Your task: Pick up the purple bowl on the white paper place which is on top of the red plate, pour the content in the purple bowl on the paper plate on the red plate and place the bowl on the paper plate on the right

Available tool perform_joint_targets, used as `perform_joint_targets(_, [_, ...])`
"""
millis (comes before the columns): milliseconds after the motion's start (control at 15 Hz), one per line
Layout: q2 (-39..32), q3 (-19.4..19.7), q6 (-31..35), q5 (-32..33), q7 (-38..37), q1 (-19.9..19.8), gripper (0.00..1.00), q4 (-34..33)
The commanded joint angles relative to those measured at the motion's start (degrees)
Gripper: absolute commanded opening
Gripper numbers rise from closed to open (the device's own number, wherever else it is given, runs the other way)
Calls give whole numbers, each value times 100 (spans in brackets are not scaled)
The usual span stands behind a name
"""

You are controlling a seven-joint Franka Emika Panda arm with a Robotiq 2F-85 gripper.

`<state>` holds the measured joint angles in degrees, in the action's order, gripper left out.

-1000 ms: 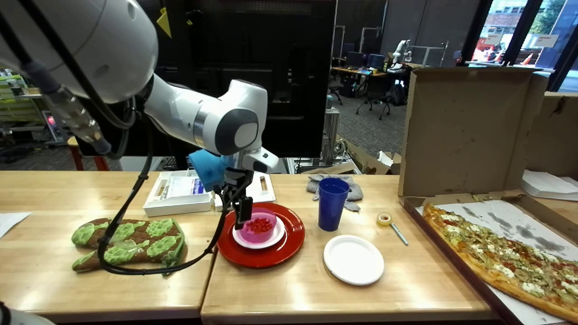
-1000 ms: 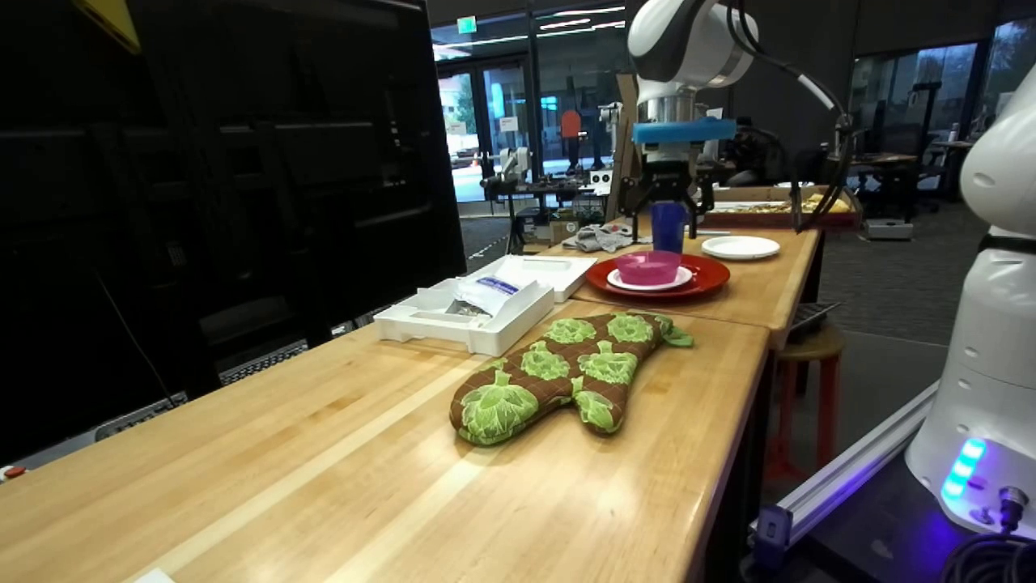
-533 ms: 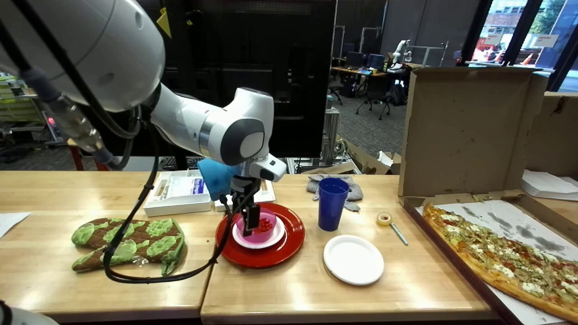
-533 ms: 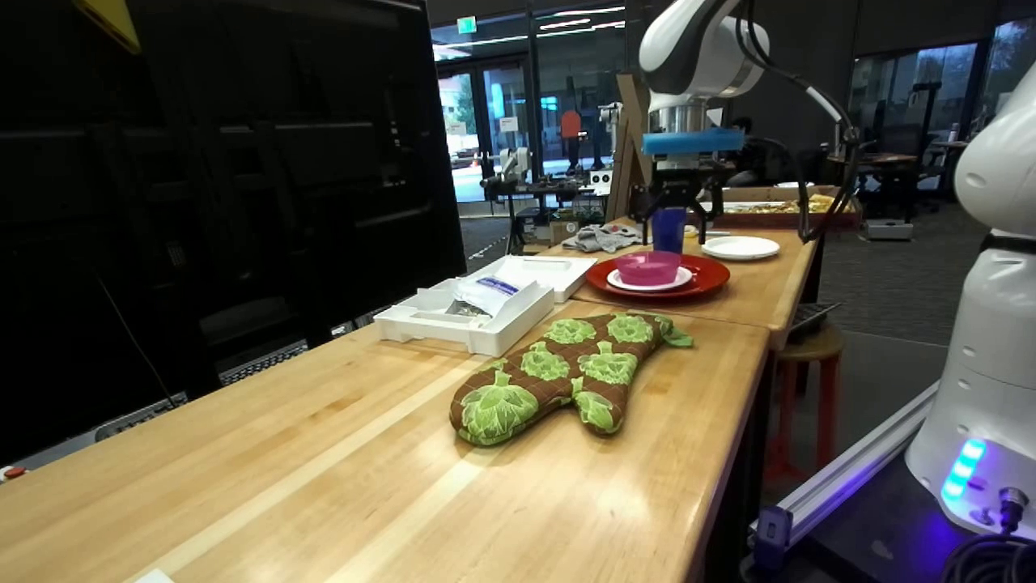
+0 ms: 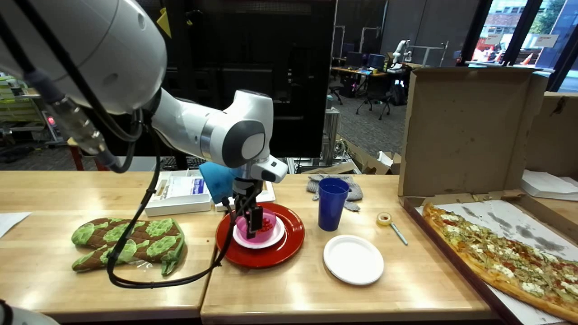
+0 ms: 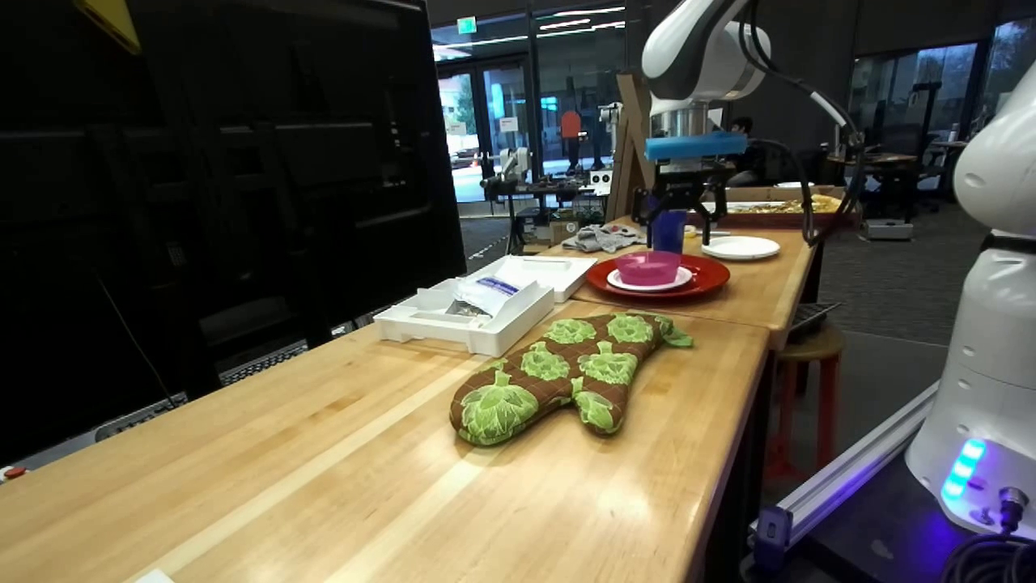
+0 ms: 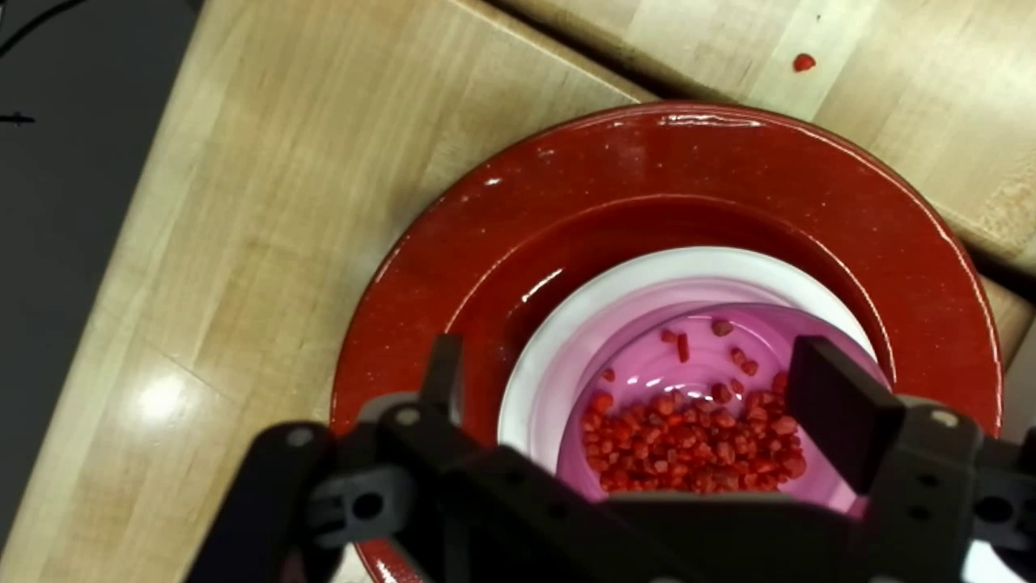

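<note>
From here: glossy red round plate (image 7: 696, 154) as base, probably to catch spills. Black two-finger gripper (image 7: 633, 376) above, spread, off-centre, likely for a one-wall pinch. White round paper plate (image 7: 696, 262) under translucent purple plastic bowl (image 6: 647, 269), presumably to receive its red granules (image 7: 688, 449).

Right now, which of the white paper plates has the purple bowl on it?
The stacked white paper plate, the one lying on the red plate, carries the purple bowl. The separate white paper plate rests directly on the wooden table.
</note>
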<state>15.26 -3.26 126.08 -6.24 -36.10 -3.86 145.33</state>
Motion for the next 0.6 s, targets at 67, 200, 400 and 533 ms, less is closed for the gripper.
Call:
perform_joint_targets(67, [45, -65, 171, 247, 35, 15, 100, 38])
perform_joint_targets(200, [137, -162, 301, 925, 179, -32, 100, 79])
perform_joint_targets(400, [259, -164, 543, 1737, 368, -83, 100, 160])
perform_joint_targets(533, [314, -79, 760, 1975, 761, -52, 100, 222])
